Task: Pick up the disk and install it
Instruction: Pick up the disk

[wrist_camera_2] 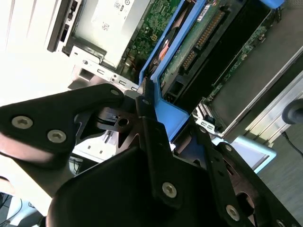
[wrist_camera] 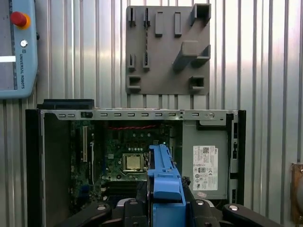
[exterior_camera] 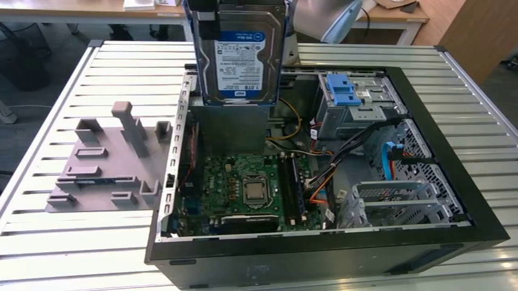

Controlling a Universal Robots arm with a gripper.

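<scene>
1. Spanning the whole scene, the white slatted metal table point(exterior_camera: 97, 254) bears everything. By my reading the pick-up is done, and the step in hand is the carry toward installing.
2. On it lies the big open black computer case point(exterior_camera: 324, 245), side panel off, and much of what follows sits inside it.
3. Beside the case, on the exterior view's left, a grey plastic fixture plate point(exterior_camera: 89, 176) with upright pegs lies flat on the table. I see a thin memory stick slotted into it.
4. Inside the case at the far end is the large grey power-supply box with a white sticker point(wrist_camera: 206, 142). Next to it is the green motherboard point(exterior_camera: 235, 182), its processor socket in plain sight.
5. On the exterior view's right stands a grey metal drive cage point(exterior_camera: 356, 115) topped by a blue plastic bracket point(exterior_camera: 344, 91). Nearer the camera a second perforated grey cage point(exterior_camera: 396, 203) shows no drive that I can make out. A blue cable point(exterior_camera: 389, 160) and orange wires run between the two.
6. And there's the disk point(exterior_camera: 240, 54), a flat silver hard drive with a blue-and-white label. It hangs upright above the power-supply end of the case, in no bay yet.
7. The gripper point(wrist_camera_2: 170, 111) has its black fingers point(wrist_camera_2: 144, 118) closed on the disk's blue plastic carrier frame point(wrist_camera_2: 173, 120).
8. My judgement is that seating it calls for squaring that frame to a cage opening while keeping clear of the loose cables.
</scene>
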